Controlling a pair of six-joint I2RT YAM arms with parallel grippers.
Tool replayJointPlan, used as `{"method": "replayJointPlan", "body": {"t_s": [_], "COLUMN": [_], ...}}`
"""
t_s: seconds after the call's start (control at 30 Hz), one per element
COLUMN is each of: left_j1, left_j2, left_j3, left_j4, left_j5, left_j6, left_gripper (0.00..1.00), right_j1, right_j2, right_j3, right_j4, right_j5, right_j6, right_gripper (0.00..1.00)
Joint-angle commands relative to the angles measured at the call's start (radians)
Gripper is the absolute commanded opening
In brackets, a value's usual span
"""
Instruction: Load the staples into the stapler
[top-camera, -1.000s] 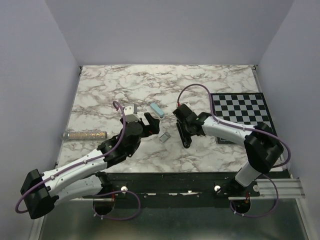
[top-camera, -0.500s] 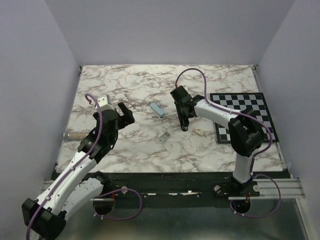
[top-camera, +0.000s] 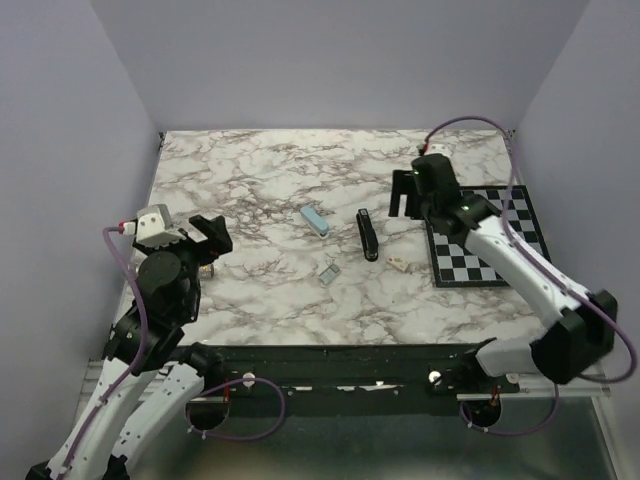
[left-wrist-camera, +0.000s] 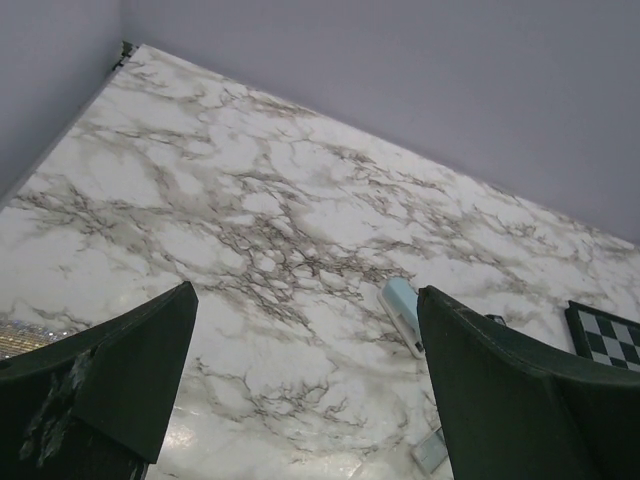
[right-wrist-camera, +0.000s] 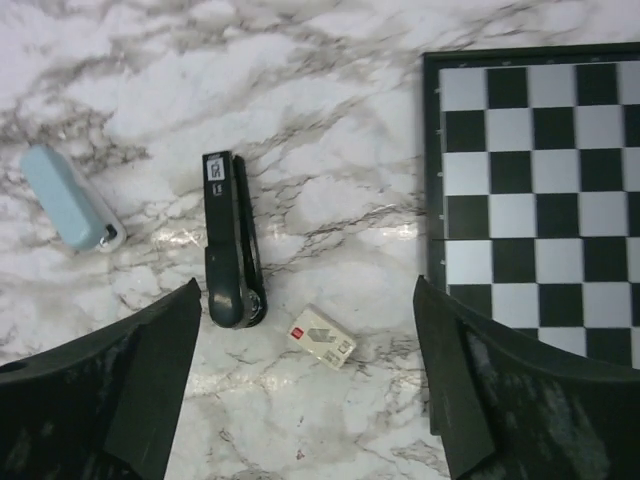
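Left tool (top-camera: 207, 243): released, holding nothing, raised above the near-left desk (top-camera: 270, 180). Staples (top-camera: 328, 272): lying on the desk near centre, clear of both tools. Stapler (top-camera: 369, 235): lying just beyond them, to the right, not touching. Right tool (top-camera: 404, 192): released, holding nothing, above the far right.

Nothing can be read: the white label (right-wrist-camera: 215, 170) on the stapler (right-wrist-camera: 235, 250) and the red mark (right-wrist-camera: 297, 333) on the small box (right-wrist-camera: 325, 339) are too small to make out.
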Motion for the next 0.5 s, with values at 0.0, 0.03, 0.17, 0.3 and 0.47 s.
{"method": "replayJointPlan", "body": {"t_s": [0.0,0.03,0.17,0.3,0.47], "left_j1": [0.004,0.004,0.004,0.004,0.004], "left_j2": [-0.102,-0.123,-0.270,-0.382,-0.478], "left_j3": [-0.006,-0.026,-0.080,-0.112,-0.138], "left_j4": [-0.047,-0.039,-0.011,-0.007,-0.014], "left_j5": [-0.115,-0.135,-0.181,-0.212,-0.198], "left_j6": [0.106,0.098,0.090,0.090,0.103], "left_gripper": [0.99,0.99,0.99,0.99,0.99], "right_j1": [-0.028,-0.028,-0.028,-0.028,-0.028], "right_j2": [-0.248,-0.346,-0.590,-0.818,-1.031], "right_j3": [-0.126,-0.149,-0.273,-0.379,-0.484], "right_j4": [-0.014,-0.012,-0.006,-0.005,0.029], "right_j5": [0.124,0.143,0.239,0.290,0.286], "right_j6": [0.057,0.064,0.080,0.077,0.017], "right_gripper": [0.96,0.98,1.00,1.00,1.00]}}
